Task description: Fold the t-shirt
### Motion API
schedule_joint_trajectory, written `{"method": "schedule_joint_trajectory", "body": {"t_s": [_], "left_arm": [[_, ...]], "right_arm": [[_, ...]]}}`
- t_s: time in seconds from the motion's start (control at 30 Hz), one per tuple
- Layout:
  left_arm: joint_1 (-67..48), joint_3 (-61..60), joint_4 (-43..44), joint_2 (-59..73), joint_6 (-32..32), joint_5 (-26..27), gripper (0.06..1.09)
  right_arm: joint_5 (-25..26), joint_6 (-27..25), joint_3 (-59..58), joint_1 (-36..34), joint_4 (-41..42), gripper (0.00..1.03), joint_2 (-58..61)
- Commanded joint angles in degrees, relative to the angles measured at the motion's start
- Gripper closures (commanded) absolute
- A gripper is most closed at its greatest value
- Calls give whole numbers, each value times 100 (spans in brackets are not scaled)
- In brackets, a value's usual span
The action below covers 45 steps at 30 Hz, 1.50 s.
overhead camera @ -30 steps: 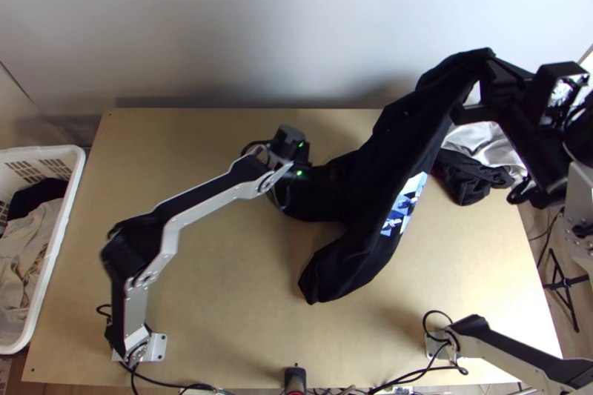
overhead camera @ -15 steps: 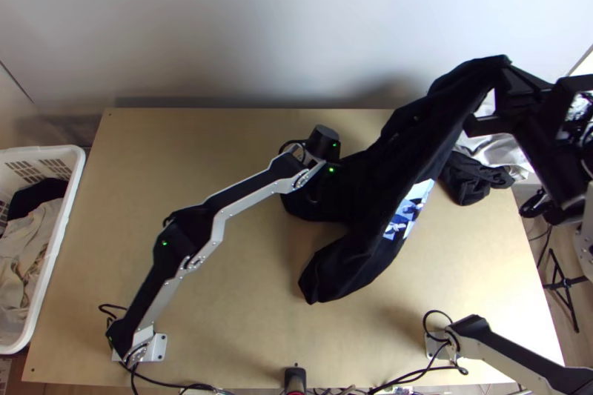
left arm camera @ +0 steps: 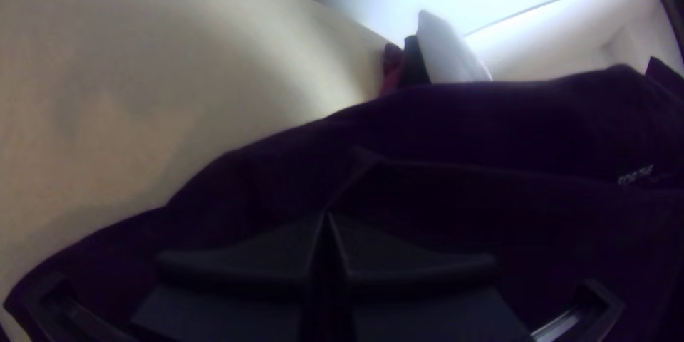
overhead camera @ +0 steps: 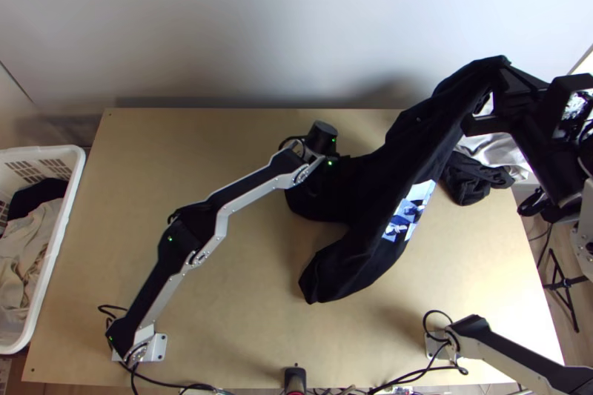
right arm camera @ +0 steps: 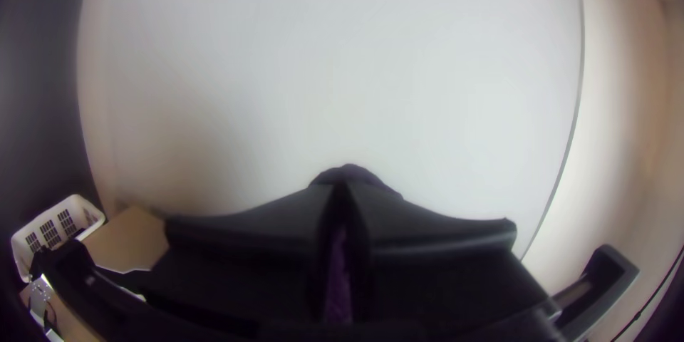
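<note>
A pale grey wall (overhead camera: 222,24) fills the top of the top view, softly shadowed along the far edge of the light wooden table (overhead camera: 230,306). Brighter light catches the tabletop's lower right; floor (overhead camera: 580,343) lies at the right edge, under a black stand (overhead camera: 565,284).

- Left arm (overhead camera: 219,217): silver-grey side plates, black covers on top, blocky black elbow (overhead camera: 185,228).
- Small round bolts at its joints.
- Green lights, tiny: one near base, one at elbow, two at wrist.
- Wrist end: rounded black cap (overhead camera: 323,134), thin black cable (overhead camera: 292,141) looping beside it.
- Base plate (overhead camera: 156,347): pale metal, dark screw holes.
- Right arm (overhead camera: 511,354): same black over pale grey; black cable loop (overhead camera: 436,313) at base.
- Right pincer (overhead camera: 482,95): black, wide flat fingers.
</note>
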Motion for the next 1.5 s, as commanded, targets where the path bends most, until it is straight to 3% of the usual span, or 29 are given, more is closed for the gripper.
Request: {"method": "schedule_joint_trajectory", "body": {"t_s": [0.0,0.2,0.5,0.7,0.83,1.0,1.13,1.3,1.47], "left_arm": [[227,36,-113,-493,-129,-313,105],[702,239,-157,-1134,-172,-357,105],[1686,801,-781,-2382,495,-357,105],[2723,1241,-394,-2822,786,-462,105],[3233,1241,-122,-3314,1084,-1112,105],[3725,1100,36,-3850,1322,-1156,105],[3989,1082,282,-3841,1515,-1165,105],[4085,1030,344,-3754,1647,-1534,105],[4156,933,467,-4096,1726,-1666,105]], "right_arm": [[1,-22,-49,-67,50,100,39],[1,-5,-102,-67,129,100,39],[10,22,-260,-67,411,100,74],[28,-84,-58,-568,1114,100,549],[335,-84,399,-1025,1641,100,1076],[415,-128,891,-1279,1905,100,1489],[415,-488,1348,-1332,2133,100,2087],[423,-734,2227,-1394,2204,100,2974],[538,-743,2816,-1297,2195,100,3115]]}}
